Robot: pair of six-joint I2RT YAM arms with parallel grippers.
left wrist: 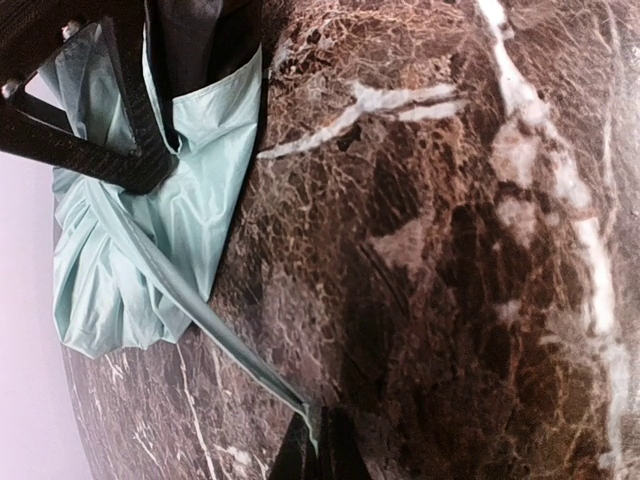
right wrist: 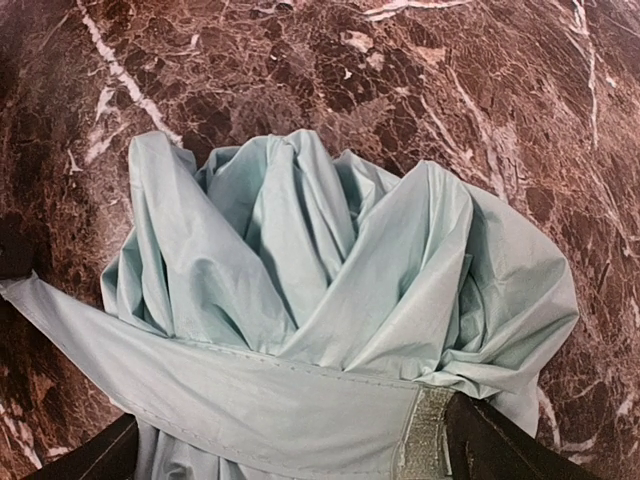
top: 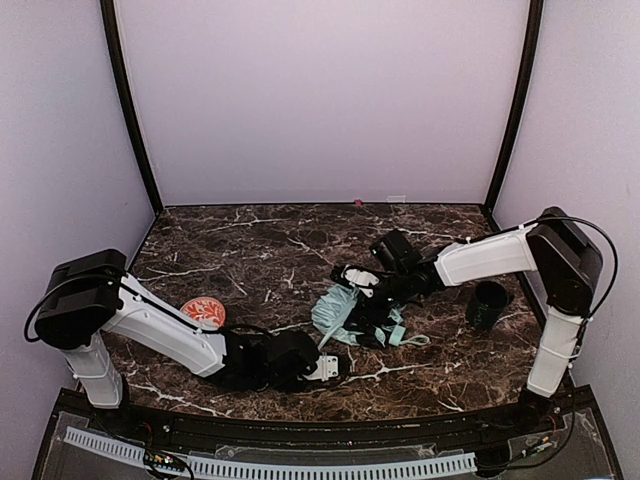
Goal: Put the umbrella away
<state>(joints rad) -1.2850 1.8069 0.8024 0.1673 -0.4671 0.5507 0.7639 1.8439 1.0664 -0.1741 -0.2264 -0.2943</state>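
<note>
From above, the umbrella lies collapsed on the table, right of centre, with its mint canopy bunched loosely rather than rolled and its wrist loop trailing off to the right. The right gripper is down over the bundle and the left gripper sits low just in front of it. The only container is a dark green cup, upright and well to the right of the umbrella; its inside reads as dark and I cannot tell whether anything is in it. No sleeve or bin for the umbrella shows. A flat orange patterned disc lies beside the left arm. In the left wrist view, the closure strap runs taut from the fabric to the fingertips, where the left jaws are closed on its end. The right wrist view shows the folds gathered into a fat bunch, with the strap laid across its near side and a grey fastener patch exposed and not pressed onto anything. The right jaws stand wide apart on either side of the bundle, with one finger just beside the patch, and no squeeze on the fabric is visible. I judge the task partly done: the canopy is folded down, but the strap has yet to be wrapped and fastened and the umbrella stowed.
</note>
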